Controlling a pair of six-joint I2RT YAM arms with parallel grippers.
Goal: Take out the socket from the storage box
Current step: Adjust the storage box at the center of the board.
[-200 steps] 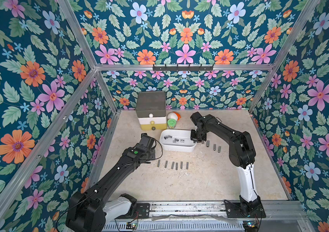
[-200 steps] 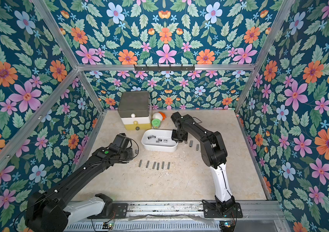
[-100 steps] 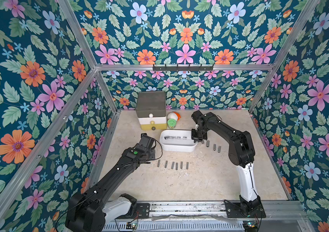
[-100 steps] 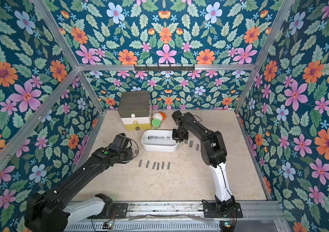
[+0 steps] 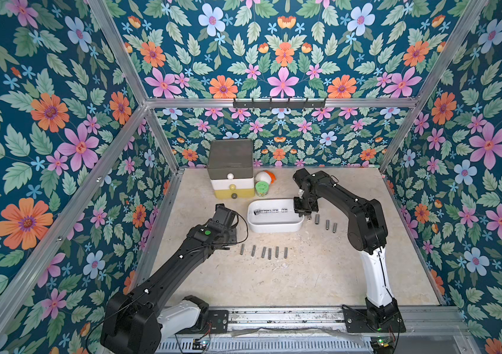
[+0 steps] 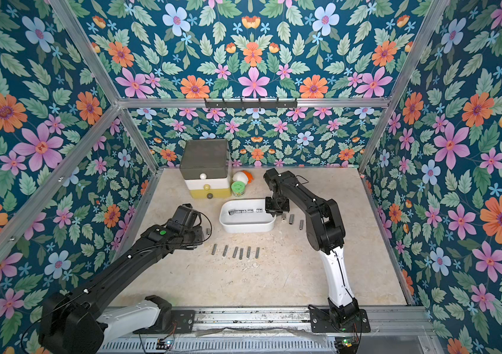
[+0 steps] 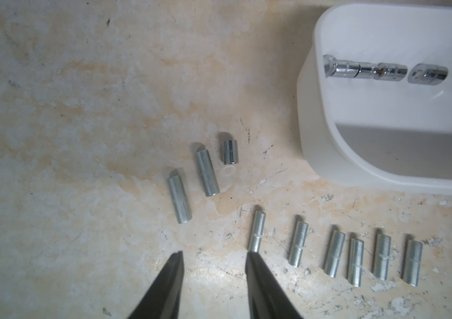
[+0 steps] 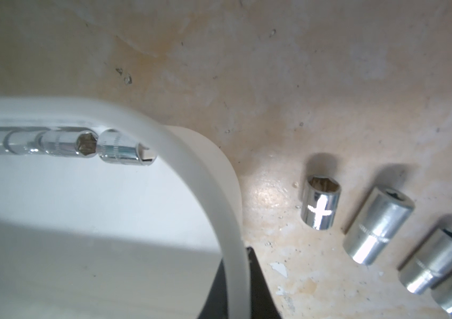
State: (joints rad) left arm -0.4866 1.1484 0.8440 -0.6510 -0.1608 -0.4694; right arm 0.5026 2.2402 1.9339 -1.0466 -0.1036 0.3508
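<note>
Floral walls ring the marbled table (image 5: 305, 282). My right jaws (image 5: 304, 214) are pinched on the end rim of the storage box (image 5: 274, 226). My left jaws (image 7: 214, 254) hang spread and empty over the loose sockets (image 7: 298, 244) on the table. The socket (image 8: 125, 150) I want lies inside the box against its far wall, not yet lifted. Next, I judge, I must release the rim and reach in.

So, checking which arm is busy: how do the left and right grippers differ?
The left gripper is open and empty; the right gripper is shut on the end wall of the box. The left hangs over the table by the laid-out sockets; the right sits at the box rim. Both have black fingers.
</note>
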